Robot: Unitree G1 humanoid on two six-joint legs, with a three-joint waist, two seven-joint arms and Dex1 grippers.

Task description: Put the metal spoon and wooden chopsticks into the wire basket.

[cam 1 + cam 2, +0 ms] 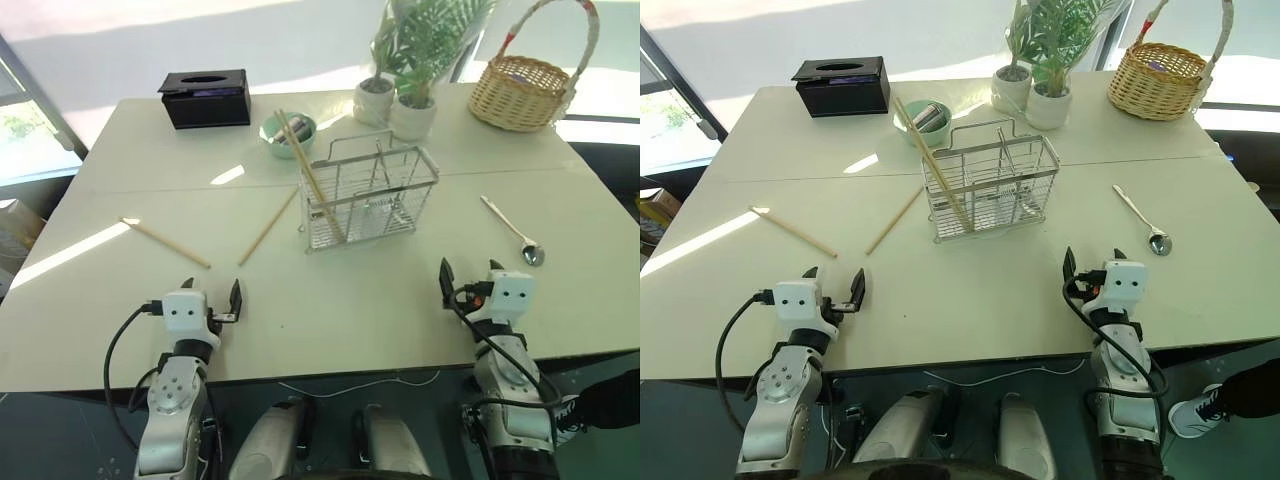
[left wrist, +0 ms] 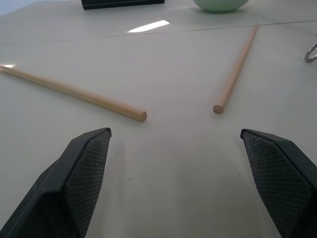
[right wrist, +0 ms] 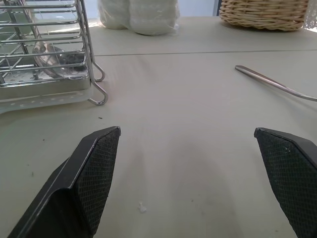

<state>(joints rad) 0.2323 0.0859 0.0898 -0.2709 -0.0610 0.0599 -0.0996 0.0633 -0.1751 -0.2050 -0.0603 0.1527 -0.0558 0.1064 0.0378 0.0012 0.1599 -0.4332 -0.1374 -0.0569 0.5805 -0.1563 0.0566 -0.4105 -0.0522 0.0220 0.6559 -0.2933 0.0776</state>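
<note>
Left hand point(image 1: 209, 296): your two black fingers stand spread wide over the counter point(image 1: 330, 300), holding nothing; both loose chopstick ends lie just ahead of them.
Right hand point(image 1: 468, 274): likewise spread wide and empty, near the counter's front edge.
Risk, chopsticks: the two long, thin, pale tan wooden chopsticks on the counter point(image 1: 166, 243) point(image 1: 268, 227) lie flat and splayed apart. In my judgement you can pinch only one at a time, and a thin round stick may roll or skid away as the fingers shut.
Risk, spoon: the small slim silvery metal spoon point(image 1: 511, 231) lies flat, off to the right, well apart from the basket. Its low handle may slip from your pads.
Risk, basket: the rectangular silver wire-grid basket point(image 1: 369, 195) looks light; a stick catching a wire could push or tip it.
Basket contents: two chopsticks point(image 1: 308, 172) already lean inside, their tops over the pale green bowl point(image 1: 288, 133).
</note>
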